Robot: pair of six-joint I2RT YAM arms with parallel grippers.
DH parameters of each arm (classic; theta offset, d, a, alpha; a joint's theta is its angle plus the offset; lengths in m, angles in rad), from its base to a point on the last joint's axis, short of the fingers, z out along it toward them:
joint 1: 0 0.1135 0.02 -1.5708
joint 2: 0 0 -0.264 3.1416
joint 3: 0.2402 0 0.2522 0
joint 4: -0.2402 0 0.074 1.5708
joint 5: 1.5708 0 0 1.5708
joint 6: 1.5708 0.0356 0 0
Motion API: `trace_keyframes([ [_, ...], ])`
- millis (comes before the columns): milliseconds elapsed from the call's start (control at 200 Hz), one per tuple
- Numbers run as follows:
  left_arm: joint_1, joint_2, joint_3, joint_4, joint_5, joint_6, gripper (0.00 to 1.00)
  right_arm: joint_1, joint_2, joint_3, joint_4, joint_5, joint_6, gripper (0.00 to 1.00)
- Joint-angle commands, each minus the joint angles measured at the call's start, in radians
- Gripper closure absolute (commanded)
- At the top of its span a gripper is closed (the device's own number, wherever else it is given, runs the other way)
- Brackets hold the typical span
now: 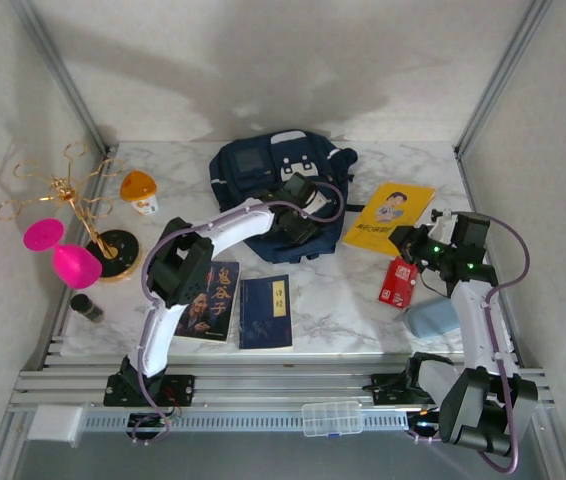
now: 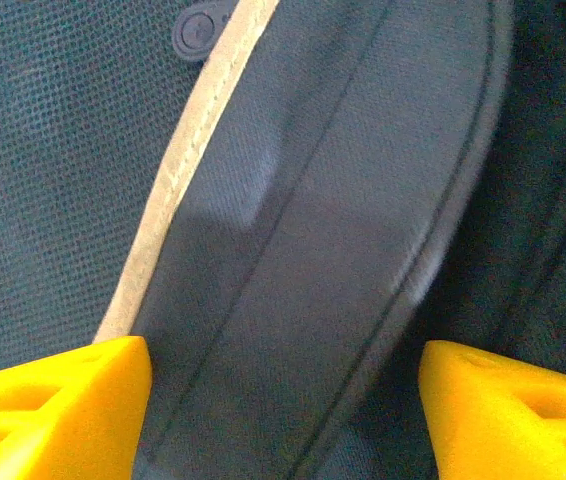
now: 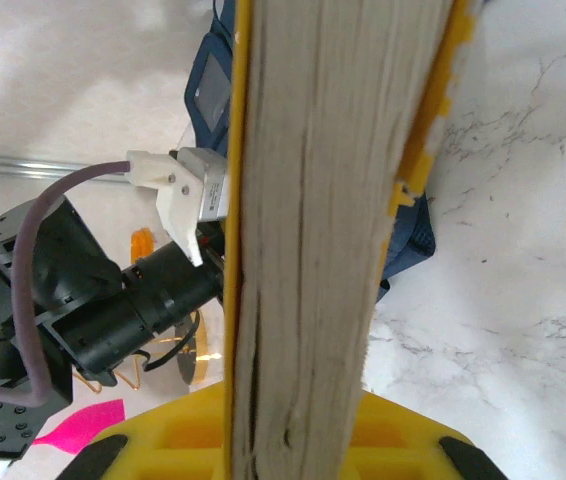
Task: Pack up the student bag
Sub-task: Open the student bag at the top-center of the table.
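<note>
Student bag (image 1: 253,165) on marble table (image 1: 343,300) — white walls (image 1: 263,60).
Fingers wide, left gripper (image 2: 283,370) above bag; right gripper (image 1: 406,240) clamps yellow book (image 1: 390,212) beside it.

Soft bright overhead light, broad shadow on the back wall (image 1: 283,70), student bag (image 2: 343,250) fabric dim and blurred close-up.

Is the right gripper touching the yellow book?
Touching. The right wrist view shows the yellow book clamped edge-on, a ribbed finger pressed against its cover.
</note>
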Motion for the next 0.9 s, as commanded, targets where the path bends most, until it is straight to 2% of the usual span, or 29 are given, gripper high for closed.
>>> trace_keyframes([
  [0,0.009,0.067,0.066,-0.057,-0.067,0.016,0.36,-0.01,-0.004,0.007,0.063,-0.049,-0.018,0.99],
  [190,0.021,0.069,0.115,-0.056,-0.041,0.021,0.52,-0.013,-0.004,0.01,0.038,-0.05,-0.037,0.99],
  [240,0.028,0.073,0.131,-0.059,-0.041,0.027,0.59,-0.015,-0.005,0.015,0.025,-0.05,-0.048,0.99],
  [395,0.04,0.087,0.226,-0.14,-0.017,0.027,0.72,-0.02,-0.012,0.025,-0.012,-0.053,-0.076,0.99],
  [491,0.039,0.066,0.248,-0.161,0.021,0.029,0.89,-0.019,-0.016,0.031,-0.028,-0.052,-0.088,0.99],
  [576,0.038,0.026,0.248,-0.16,0.027,0.018,1.0,-0.02,-0.016,0.038,-0.034,-0.068,-0.098,0.99],
  [691,0.033,-0.036,0.248,-0.162,0.003,0.013,1.0,-0.016,-0.021,0.044,-0.043,-0.095,-0.104,0.97],
  [896,0.017,-0.141,0.248,-0.145,-0.139,0.04,1.0,0.047,-0.05,0.029,-0.083,-0.091,-0.083,0.97],
])
